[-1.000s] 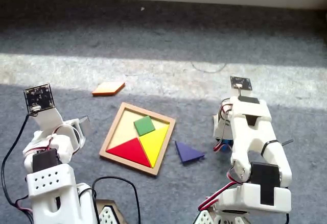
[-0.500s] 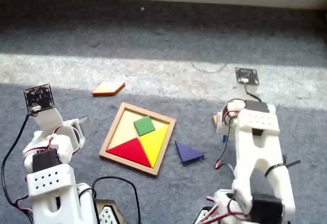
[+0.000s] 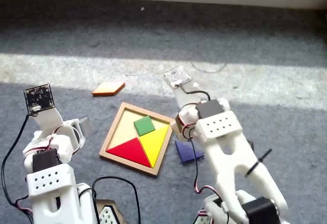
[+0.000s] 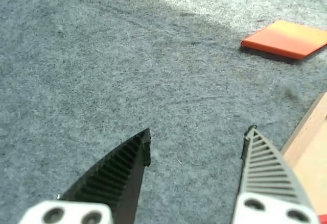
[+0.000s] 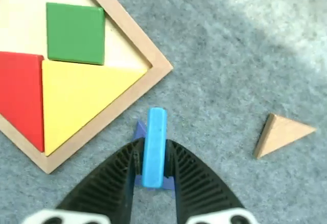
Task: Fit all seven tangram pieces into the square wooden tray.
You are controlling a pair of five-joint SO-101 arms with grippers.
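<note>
Your right gripper [image 5: 153, 152] is clamped on a blue piece [image 5: 155, 132]; your left gripper [image 4: 199, 131] is spread wide and holds nothing.

The blue piece stands on edge between the right gripper's fingers, above the purple triangle [image 3: 185, 151], just off the tray [image 3: 113, 130] on its right-arm side. In the tray lie a green square [image 3: 144, 125], a red triangle [image 3: 130, 151] and a yellow triangle [image 3: 153, 142]; the red and yellow touch along one edge, and the green sits at their shared tip. An orange piece [image 3: 108, 88] lies flat on the grey desk [image 3: 76, 40] beyond the tray, apart from it. A tan triangle [image 5: 280, 133] lies on the desk near your right gripper, clear of the tray. Your left gripper hangs over bare desk, one finger just beside the tray's rim.
</note>
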